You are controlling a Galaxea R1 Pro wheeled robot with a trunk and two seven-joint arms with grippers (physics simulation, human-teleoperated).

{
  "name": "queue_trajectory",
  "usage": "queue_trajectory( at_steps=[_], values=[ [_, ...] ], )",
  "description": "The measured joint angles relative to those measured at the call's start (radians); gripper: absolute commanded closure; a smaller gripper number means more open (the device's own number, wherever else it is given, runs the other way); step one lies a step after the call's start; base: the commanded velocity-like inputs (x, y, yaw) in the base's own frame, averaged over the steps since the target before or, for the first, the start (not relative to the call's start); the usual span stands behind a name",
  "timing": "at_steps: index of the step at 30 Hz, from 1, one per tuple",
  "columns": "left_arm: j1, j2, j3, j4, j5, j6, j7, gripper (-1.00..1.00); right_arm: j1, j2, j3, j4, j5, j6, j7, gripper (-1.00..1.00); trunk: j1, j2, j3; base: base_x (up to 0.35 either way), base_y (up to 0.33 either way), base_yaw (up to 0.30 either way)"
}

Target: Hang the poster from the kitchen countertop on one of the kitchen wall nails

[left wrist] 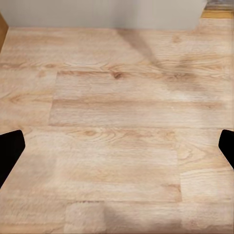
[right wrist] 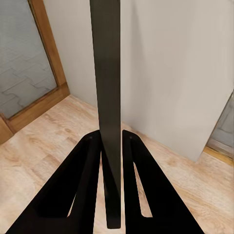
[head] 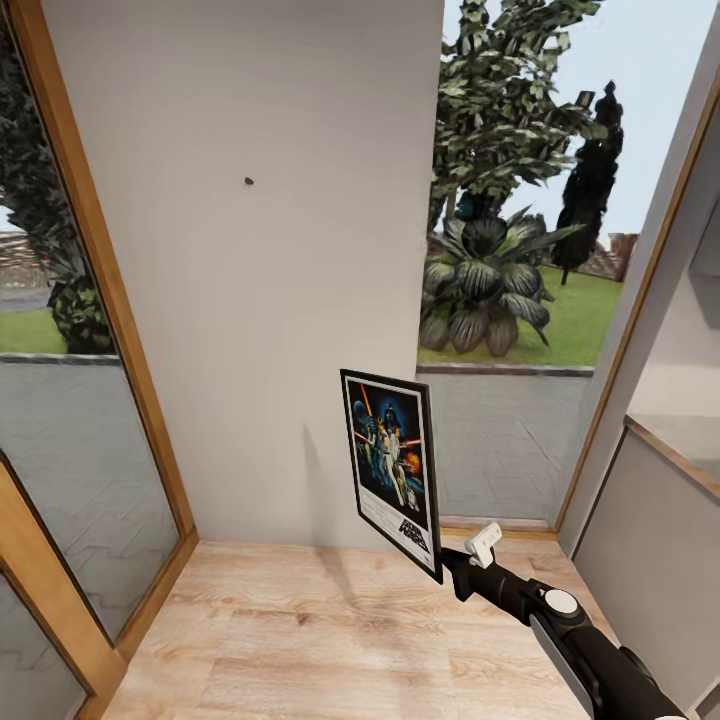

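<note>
The Star Wars poster (head: 392, 470) stands upright in the air, low in front of the light-grey wall, its artwork facing me. My right gripper (head: 452, 562) is shut on its lower right corner. In the right wrist view the poster's dark edge (right wrist: 108, 87) runs up between the two black fingers (right wrist: 83, 180), which clamp it from both sides. A tiny dark wall nail (head: 248, 182) sticks out of the wall, well above and to the left of the poster. In the left wrist view my left gripper (left wrist: 117, 146) is open over bare wooden floor, its black fingertips (left wrist: 9, 151) at the picture's edges.
The grey wall panel (head: 250, 300) stands between a wood-framed glass door (head: 70, 440) on the left and a tall window (head: 510, 300) onto a garden on the right. A grey cabinet side (head: 650, 560) stands at the right. Light wooden floor (head: 330, 640) lies below.
</note>
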Motion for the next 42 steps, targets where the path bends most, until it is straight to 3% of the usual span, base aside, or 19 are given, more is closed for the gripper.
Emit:
queue_trajectory(
  at_steps=[16, 24, 42],
  values=[
    [0.000, 0.002, 0.011, 0.017, -0.002, -0.008, 0.001, -1.00, 0.000, 0.000, 0.000, 0.000, -0.001, 0.000, 0.000, 1.00, 0.000, 0.000, 0.000, 0.000, 0.014, 0.000],
    [0.000, 0.001, 0.005, 0.067, -0.001, -0.009, -0.001, -1.00, 0.000, 0.000, 0.000, 0.000, -0.001, 0.000, 0.000, 1.00, 0.000, 0.000, 0.000, 0.000, 0.244, 0.000],
    [0.000, 0.001, 0.004, 0.072, -0.002, -0.011, -0.002, -1.00, 0.000, 0.000, 0.000, 0.000, -0.002, 0.000, 0.000, 1.00, 0.000, 0.000, 0.000, 0.000, 0.260, -0.059]
  ],
)
